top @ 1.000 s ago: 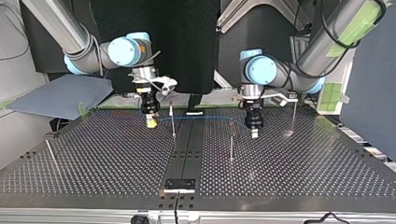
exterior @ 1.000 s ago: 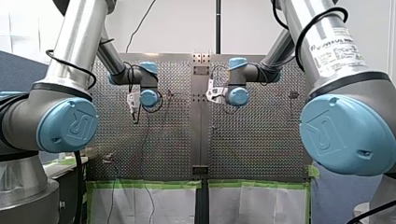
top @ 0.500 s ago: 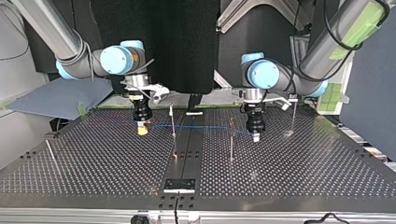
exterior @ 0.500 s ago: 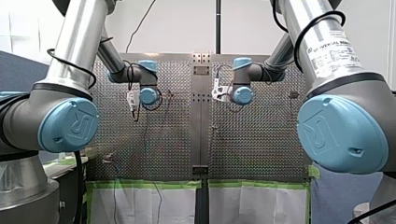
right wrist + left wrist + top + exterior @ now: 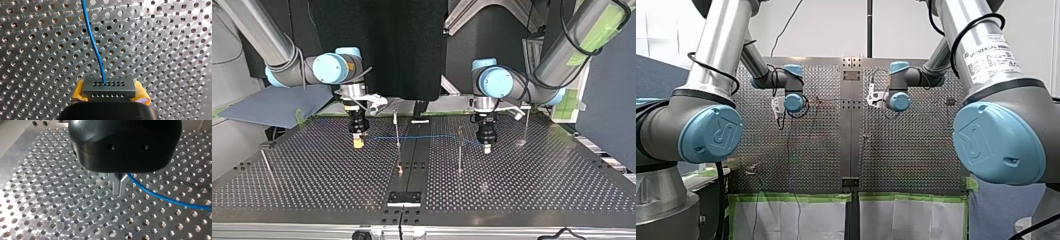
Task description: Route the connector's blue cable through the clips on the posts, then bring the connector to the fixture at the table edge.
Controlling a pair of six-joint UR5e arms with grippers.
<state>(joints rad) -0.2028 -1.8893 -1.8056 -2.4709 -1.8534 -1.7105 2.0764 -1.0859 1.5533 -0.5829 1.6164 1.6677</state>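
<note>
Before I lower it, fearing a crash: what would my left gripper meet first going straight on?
The perforated metal table, seemingly just under my left gripper, which pinches the thin blue cable; nothing else shows between.

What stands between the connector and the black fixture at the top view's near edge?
Nothing visible in the top view: only bare table lies between the connector and the fixture. The nearest post stands aside of that path.

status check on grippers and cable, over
Right gripper shut on connector. Left gripper shut on blue cable. Cable runs past posts; no obstruction seen.
</note>
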